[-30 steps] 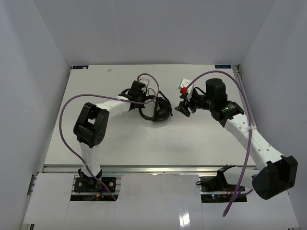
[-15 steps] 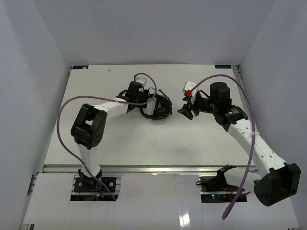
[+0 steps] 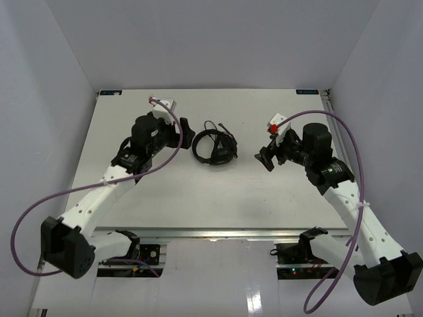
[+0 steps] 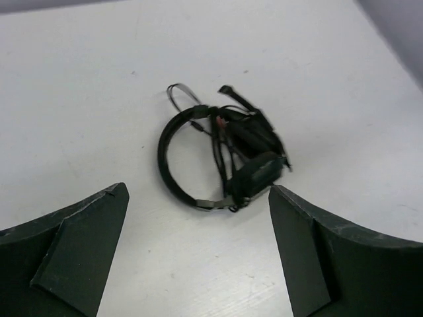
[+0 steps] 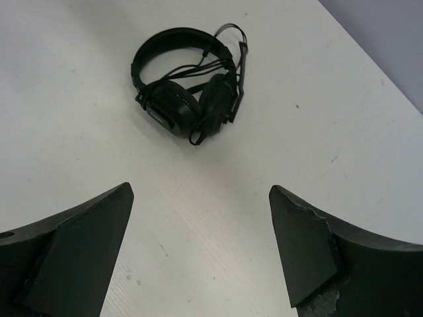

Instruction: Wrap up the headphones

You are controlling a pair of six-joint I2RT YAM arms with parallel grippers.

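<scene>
The black headphones (image 3: 213, 146) lie alone on the white table (image 3: 198, 198), earcups folded together with the thin cable wound across the headband. The left wrist view shows the headphones (image 4: 228, 155) ahead of my left gripper (image 4: 198, 191), which is open and holds nothing. My left gripper (image 3: 181, 134) stands just left of them, apart. The right wrist view has the headphones (image 5: 188, 99) further off, beyond my right gripper (image 5: 200, 189), open and holding nothing. My right gripper (image 3: 265, 157) hovers to their right with a gap of bare table between.
Thick purple robot cables (image 3: 353, 142) loop off the left arm (image 3: 30, 224) and arch over the right arm. White walls close in the table at the left, back and right. A metal rail (image 3: 211, 232) runs along the near edge.
My left gripper has let go of the headphones, opened and drawn back to the left. My right gripper has opened wider and backed off to the right. The headphones now rest untouched.
</scene>
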